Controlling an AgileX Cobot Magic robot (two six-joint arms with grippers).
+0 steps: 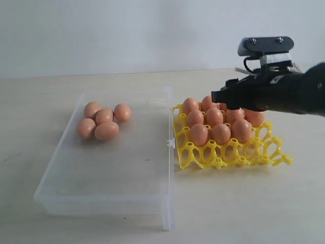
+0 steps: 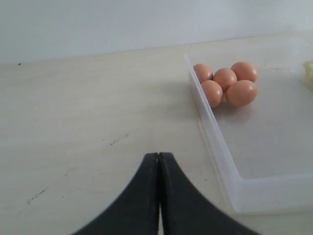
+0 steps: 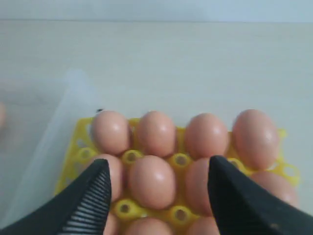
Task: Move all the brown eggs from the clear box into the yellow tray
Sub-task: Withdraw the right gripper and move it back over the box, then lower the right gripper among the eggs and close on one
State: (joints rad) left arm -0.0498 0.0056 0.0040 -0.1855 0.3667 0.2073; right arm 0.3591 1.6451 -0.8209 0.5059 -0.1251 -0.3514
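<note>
Several brown eggs (image 1: 104,122) lie clustered in the far left corner of the clear box (image 1: 117,168); the left wrist view shows the same eggs (image 2: 226,85) inside the box wall (image 2: 215,137). More brown eggs (image 1: 218,124) fill the rear cups of the yellow tray (image 1: 238,155), just right of the box. My right gripper (image 1: 216,96) hovers over the tray's back rows. In its wrist view the right gripper (image 3: 159,169) stands open, holding nothing, above an egg (image 3: 152,181) seated in the tray (image 3: 78,142). My left gripper (image 2: 159,155) is shut and empty over bare table beside the box.
The tray's front row of cups (image 1: 254,152) holds no eggs. A small white clasp (image 1: 171,144) sits on the box edge facing the tray. A pale wall (image 1: 152,30) rises behind the light tabletop (image 1: 254,203).
</note>
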